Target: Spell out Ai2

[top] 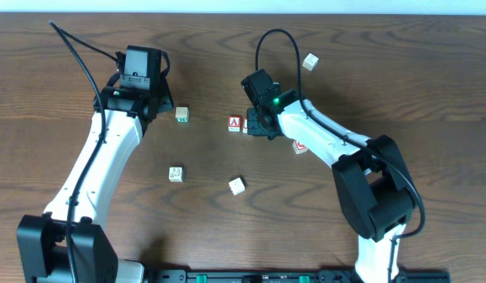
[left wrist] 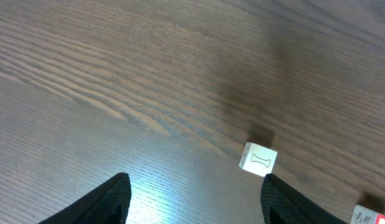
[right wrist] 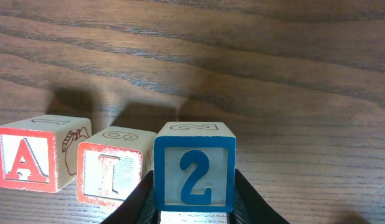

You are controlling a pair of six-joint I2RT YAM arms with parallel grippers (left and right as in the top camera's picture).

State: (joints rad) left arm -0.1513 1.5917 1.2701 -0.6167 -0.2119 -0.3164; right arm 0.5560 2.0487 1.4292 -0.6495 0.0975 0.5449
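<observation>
The right gripper (right wrist: 194, 211) is grasping the 2 cube (right wrist: 194, 174), and is needing to release it only flush with the I cube (right wrist: 111, 173) at its left

We find the overhead view bright and evenly lit, the table (top: 211, 228) sharp across the frame, with shadows short and faint. In the left wrist view a pale bluish glare lies on the wood inside the left gripper (left wrist: 194, 199), whose dark fingers look soft-edged. In the right wrist view the 2 cube (right wrist: 194, 174) is crisp, and soft shadows fall on the grain behind it.
</observation>
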